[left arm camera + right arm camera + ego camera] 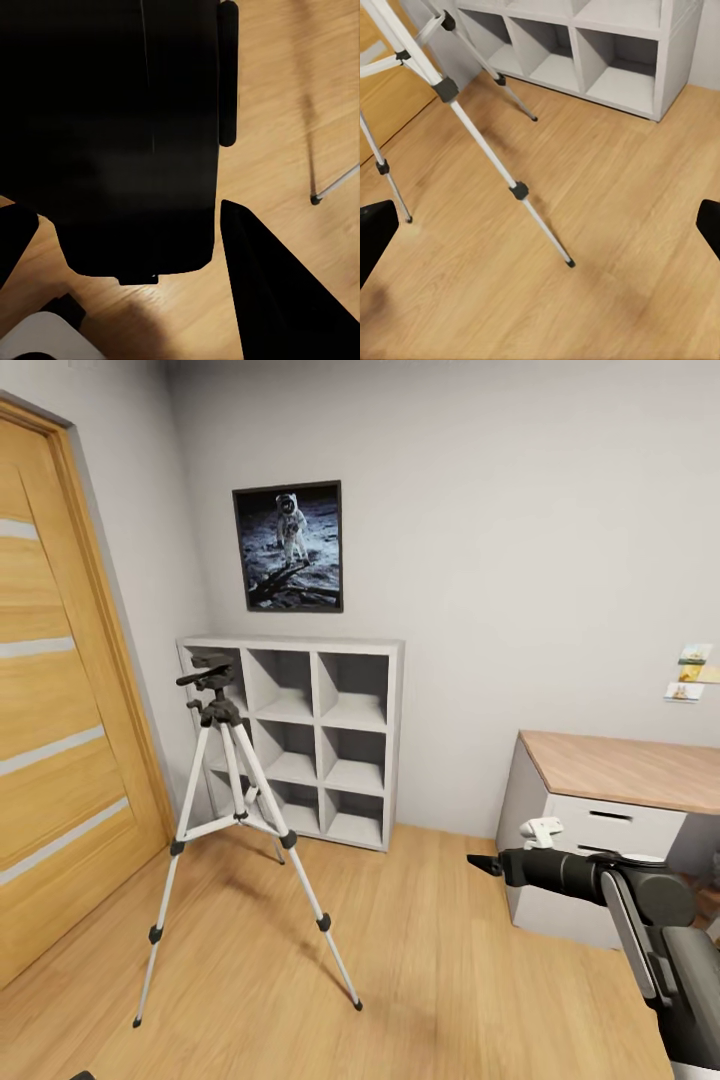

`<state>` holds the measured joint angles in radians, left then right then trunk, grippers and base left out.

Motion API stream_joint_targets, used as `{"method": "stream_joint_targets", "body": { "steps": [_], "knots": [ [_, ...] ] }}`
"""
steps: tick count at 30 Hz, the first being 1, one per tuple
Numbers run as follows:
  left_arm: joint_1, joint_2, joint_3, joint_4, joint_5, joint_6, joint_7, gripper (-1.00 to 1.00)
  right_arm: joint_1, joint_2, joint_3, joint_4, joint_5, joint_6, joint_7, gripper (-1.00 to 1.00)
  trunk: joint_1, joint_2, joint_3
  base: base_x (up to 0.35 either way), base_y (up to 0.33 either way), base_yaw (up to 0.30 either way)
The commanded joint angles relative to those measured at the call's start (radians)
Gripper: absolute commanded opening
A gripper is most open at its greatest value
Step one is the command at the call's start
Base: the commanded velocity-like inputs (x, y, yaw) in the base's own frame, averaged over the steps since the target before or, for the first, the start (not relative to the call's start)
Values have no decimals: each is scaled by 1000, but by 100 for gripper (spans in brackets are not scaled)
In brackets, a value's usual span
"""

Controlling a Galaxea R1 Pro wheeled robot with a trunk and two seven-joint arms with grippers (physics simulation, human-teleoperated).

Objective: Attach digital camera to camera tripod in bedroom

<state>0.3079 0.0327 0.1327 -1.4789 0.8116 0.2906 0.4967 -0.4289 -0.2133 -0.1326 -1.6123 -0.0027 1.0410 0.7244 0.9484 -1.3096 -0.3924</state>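
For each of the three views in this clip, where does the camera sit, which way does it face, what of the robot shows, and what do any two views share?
Head view: from the robot's head, looking forward and down at the camera tripod, cube shelf and desk; the right arm shows.
Left wrist view: on the left arm, facing the wood floor, with a large black body up close and dark fingertips.
Right wrist view: on the right arm, facing the tripod's legs and the shelf's lower cubes; fingertips at the edges.
Shared: head and right wrist views both show tripod and shelf.
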Motion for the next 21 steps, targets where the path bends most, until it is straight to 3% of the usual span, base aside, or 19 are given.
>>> {"method": "stream_joint_targets", "body": {
  "steps": [1,14,21],
  "knots": [
    [0,0,1,1,3,6,4,-100,-1,-1,-1,0,0,6,6,100,-4,7,2,0,0,0],
    [-2,-1,2,13,5,5,4,-100,3,-5,-1,0,-1,6,22,100,-54,98,43,0,0,0],
    [-3,1,0,14,0,-15,3,-100,6,-8,-1,0,-1,6,113,100,-81,147,65,0,0,0]
  ]
}}
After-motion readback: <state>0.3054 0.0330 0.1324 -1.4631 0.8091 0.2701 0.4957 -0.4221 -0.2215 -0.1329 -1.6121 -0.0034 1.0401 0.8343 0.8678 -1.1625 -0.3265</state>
